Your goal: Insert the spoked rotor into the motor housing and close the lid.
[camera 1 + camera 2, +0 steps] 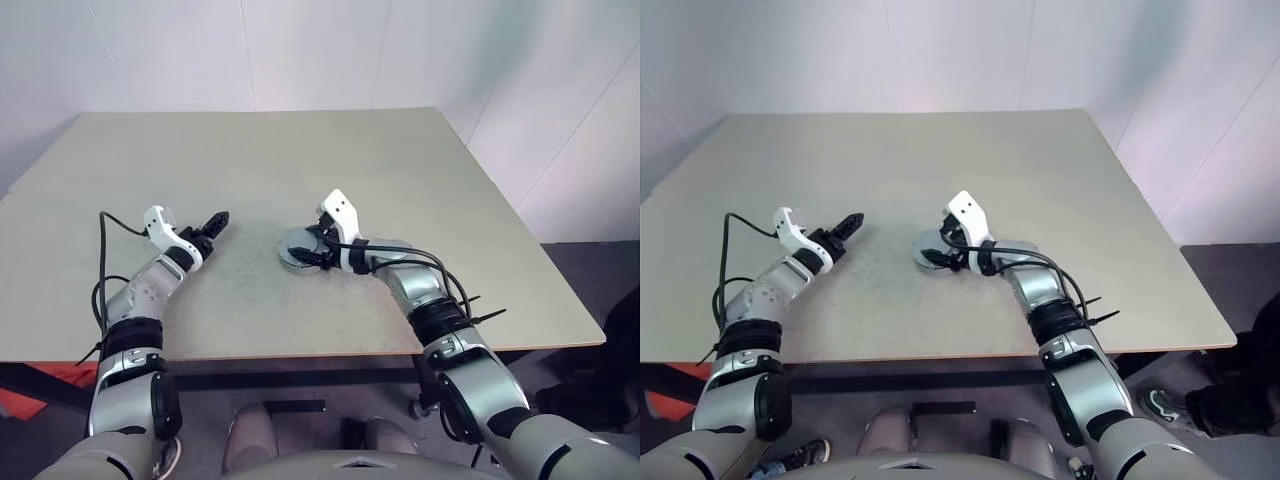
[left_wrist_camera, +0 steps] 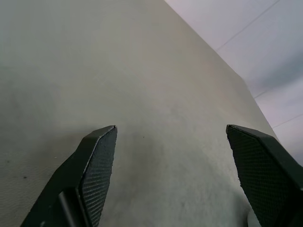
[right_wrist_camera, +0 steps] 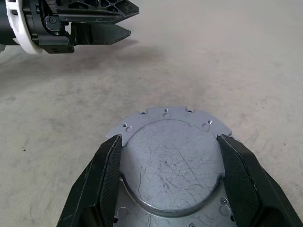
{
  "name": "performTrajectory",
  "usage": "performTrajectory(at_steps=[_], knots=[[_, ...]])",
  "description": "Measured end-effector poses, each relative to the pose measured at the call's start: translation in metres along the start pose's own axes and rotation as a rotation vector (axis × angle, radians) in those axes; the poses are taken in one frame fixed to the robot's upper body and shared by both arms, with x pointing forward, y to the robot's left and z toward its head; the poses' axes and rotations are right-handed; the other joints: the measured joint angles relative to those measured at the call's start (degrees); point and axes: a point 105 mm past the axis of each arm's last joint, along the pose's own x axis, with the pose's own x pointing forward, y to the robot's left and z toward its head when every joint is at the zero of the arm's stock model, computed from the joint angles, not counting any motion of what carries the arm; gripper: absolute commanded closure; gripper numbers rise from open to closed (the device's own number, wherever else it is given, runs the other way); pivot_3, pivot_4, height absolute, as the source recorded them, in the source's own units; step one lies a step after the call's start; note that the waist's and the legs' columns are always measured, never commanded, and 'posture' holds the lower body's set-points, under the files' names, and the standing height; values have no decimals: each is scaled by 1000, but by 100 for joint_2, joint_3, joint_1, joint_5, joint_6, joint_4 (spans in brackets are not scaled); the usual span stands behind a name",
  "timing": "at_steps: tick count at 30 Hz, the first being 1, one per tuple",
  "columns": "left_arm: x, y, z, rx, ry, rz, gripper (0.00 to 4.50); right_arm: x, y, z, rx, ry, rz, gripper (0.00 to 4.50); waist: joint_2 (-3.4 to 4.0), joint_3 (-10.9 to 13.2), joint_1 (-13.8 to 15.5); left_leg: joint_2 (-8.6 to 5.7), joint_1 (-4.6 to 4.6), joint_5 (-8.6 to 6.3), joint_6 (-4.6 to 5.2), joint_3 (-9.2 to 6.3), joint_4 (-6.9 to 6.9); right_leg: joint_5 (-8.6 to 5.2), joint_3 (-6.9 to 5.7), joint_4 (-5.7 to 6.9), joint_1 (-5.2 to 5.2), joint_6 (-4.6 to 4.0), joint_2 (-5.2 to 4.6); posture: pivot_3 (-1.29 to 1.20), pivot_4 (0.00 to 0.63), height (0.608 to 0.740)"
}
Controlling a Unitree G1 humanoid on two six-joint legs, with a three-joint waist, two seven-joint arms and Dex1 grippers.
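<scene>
Grey metal, head view: the lid (image 1: pixel 296 248) sits on the motor housing on the beige table (image 1: pixel 300 160), at the right gripper's (image 1: pixel 312 256) fingertips; that forearm slants in from the right.
Left arm, head view: left gripper (image 1: pixel 213 224) well apart from the lid, reaching forward, low over bare table.
Left wrist view: fingers (image 2: pixel 97 161) spread wide, holding nothing.
Right wrist view: fingers (image 3: pixel 106 175) straddle the scratched lid's notched edge, wide apart; whether they touch it I cannot tell.
Writing: none readable.
</scene>
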Motion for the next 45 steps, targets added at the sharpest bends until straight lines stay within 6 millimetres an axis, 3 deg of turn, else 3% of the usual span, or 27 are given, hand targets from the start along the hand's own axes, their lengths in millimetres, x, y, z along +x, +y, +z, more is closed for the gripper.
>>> performTrajectory(at_steps=[34, 45], knots=[[-1, 1, 0, 1, 0, 2, 573, -4, 3, -4, -70, 29, 61, 1438, 0, 0, 3, -4, 37, -23, 35, 2, -3, -9, 1, -18, 46, 11, -4, 0, 0, 740], [-1, 1, 0, 2, 2, 2, 573, -2, 9, -1, 72, -6, 96, 1438, 0, 0, -22, -1, 40, -22, 34, 3, -4, -10, 1, -16, 43, 11, -2, 0, 0, 740]])
